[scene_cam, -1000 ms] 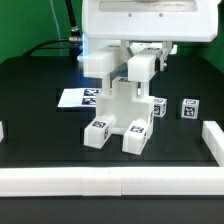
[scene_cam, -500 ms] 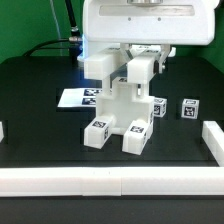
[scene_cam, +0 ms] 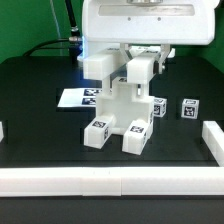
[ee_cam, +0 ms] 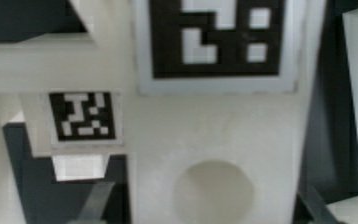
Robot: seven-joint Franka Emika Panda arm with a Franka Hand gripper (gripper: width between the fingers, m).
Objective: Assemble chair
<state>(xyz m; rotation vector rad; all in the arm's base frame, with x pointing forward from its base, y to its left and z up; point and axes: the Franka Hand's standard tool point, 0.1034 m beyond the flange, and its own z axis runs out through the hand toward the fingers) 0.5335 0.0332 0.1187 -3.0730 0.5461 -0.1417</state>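
- Nothing has shifted over the last second: my gripper (scene_cam: 142,56) stays clamped on the bar (scene_cam: 141,72), so I judge this joint is still being seated.
- The chair (scene_cam: 118,118) stands mid-counter (scene_cam: 40,130), with the bar on top.
- Glossy white blocky plastic; flat square black-and-white tags (ee_cam: 217,40).

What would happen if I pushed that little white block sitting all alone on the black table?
The little white block looks stiff with flat sides, so it would probably slide, not roll. It is low and squat, so tipping seems unlikely. Its glossy plastic may feel slippery.
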